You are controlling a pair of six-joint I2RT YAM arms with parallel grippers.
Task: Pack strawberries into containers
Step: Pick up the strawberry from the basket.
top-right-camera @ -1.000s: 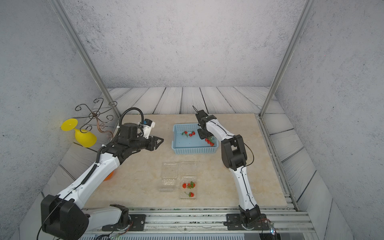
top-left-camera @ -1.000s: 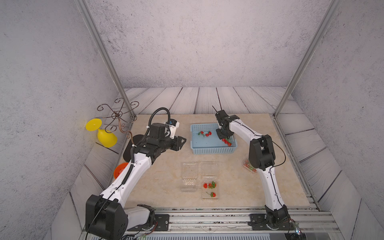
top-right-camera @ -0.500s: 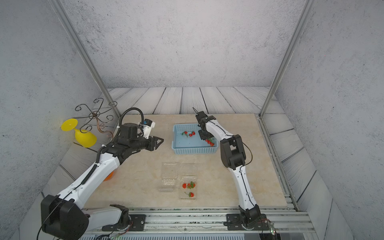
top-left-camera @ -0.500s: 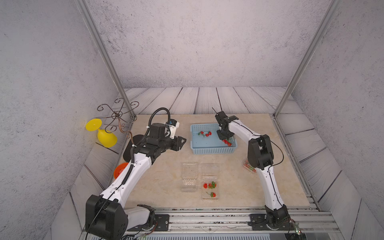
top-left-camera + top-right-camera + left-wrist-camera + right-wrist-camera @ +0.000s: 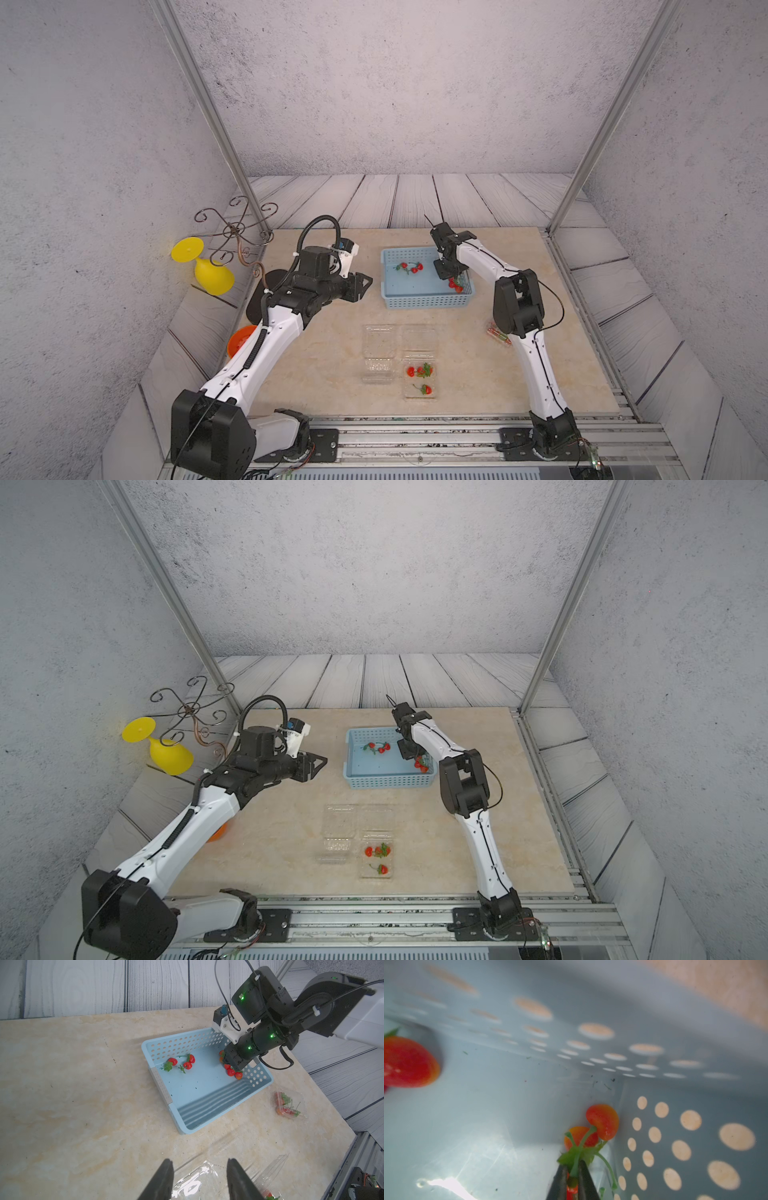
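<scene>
Inside the light blue basket, my right gripper is shut on the green stem and cap of a strawberry, in a corner. Two more strawberries lie just beyond its tips, and three lie at the basket's other side. My left gripper hangs open left of the basket, holding nothing. In the left wrist view an empty open container shows under its fingers. Beside that container stands another open one with four strawberries. A closed, filled container lies right of the basket.
The blue basket stands at the back middle of the beige table. Off the left edge are an orange bowl, a tipped yellow goblet, a curly wire stand and a black disc.
My right gripper has closed on a strawberry's stem in the basket's corner, shifting only slightly. The left arm has stayed where it was, jaws unchanged.
</scene>
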